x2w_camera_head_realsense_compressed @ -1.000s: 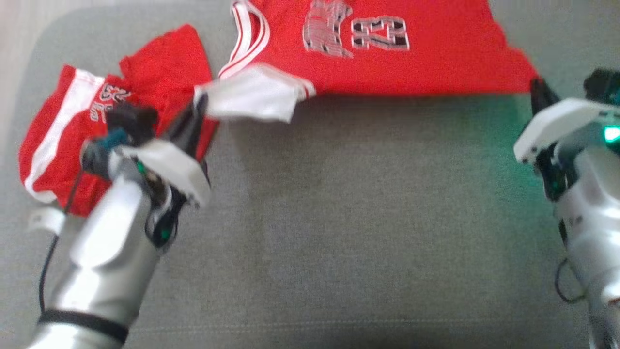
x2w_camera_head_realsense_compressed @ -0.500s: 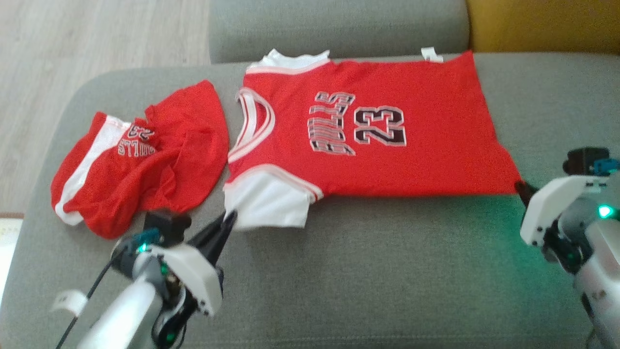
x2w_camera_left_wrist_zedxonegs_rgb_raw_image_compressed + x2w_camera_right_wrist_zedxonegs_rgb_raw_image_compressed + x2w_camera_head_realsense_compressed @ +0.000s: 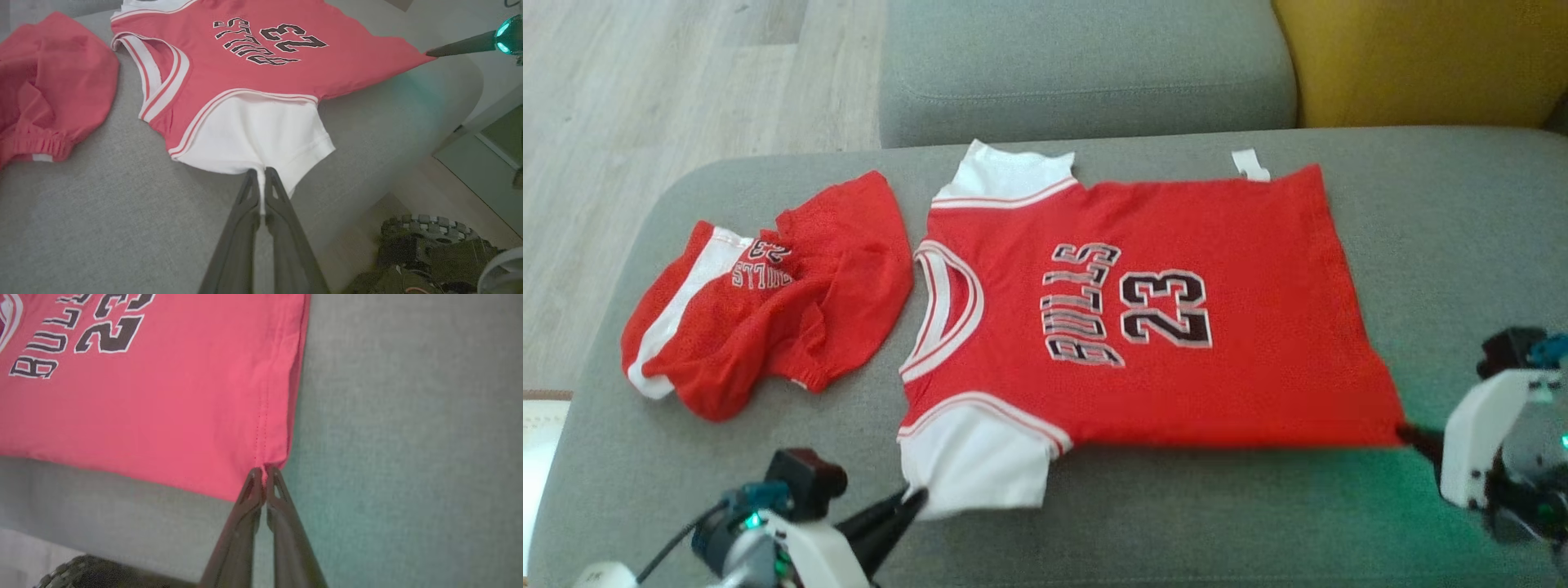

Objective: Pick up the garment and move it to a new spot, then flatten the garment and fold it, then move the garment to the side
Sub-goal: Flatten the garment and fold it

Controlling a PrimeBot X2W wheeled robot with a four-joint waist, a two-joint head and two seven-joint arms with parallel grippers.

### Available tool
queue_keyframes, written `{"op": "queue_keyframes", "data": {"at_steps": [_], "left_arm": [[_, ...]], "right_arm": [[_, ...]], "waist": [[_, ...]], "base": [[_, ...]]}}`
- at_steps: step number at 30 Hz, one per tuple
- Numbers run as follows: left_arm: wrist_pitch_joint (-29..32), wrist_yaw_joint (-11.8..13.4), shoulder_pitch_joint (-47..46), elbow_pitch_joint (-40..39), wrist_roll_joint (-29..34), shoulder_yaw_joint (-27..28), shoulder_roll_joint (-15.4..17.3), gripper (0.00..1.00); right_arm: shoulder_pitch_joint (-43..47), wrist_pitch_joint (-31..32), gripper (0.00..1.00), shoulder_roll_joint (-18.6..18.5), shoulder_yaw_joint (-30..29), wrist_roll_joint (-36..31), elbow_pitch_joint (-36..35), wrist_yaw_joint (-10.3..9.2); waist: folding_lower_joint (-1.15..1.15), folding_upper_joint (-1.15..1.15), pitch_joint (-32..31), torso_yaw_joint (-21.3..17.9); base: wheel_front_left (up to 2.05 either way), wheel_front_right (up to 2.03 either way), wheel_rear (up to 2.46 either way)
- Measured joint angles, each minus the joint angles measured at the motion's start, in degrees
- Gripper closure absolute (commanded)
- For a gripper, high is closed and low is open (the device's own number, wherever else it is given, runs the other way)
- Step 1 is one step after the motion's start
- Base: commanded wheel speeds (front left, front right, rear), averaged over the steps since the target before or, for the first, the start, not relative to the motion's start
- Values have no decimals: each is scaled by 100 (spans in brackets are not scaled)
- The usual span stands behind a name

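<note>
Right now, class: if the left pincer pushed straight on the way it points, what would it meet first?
The white sleeve that the left pincer pinches; beyond it, probably the red jersey front.

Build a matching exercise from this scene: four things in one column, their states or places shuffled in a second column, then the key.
Column one
1. jersey
2. shorts
3. left end effector
4. right end effector

Column two
A. crumpled on the sofa, beside the neckline
B. shut on the white sleeve
C. spread out, number facing up
D. shut on the red hem corner

Pairs: 1-C, 2-A, 3-B, 4-D
</note>
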Motion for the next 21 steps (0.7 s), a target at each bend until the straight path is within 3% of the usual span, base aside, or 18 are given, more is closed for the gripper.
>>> {"op": "queue_keyframes", "data": {"at_steps": [3, 8, 14, 21], "left_arm": [[236, 85, 221, -448, -43, -26, 181, 100], [289, 227, 246, -837, 91, -11, 348, 100], [352, 253, -195, -889, 374, 7, 366, 100], [463, 134, -972, -667, 654, -82, 364, 100]], "right_arm": [[396, 520, 100, -156, -116, 236, -453, 0], [631, 665, 100, -255, -583, 191, -890, 0], [542, 726, 100, -99, -1067, -265, -1045, 0], [75, 805, 100, 159, -1202, -808, -1132, 0]], "waist": [[0, 0, -16, 17], [0, 0, 19, -3], [0, 0, 146, -36], [0, 0, 432, -55]], "base": [[0, 0, 0], [0, 0, 0], [0, 0, 0], [0, 0, 0]]}}
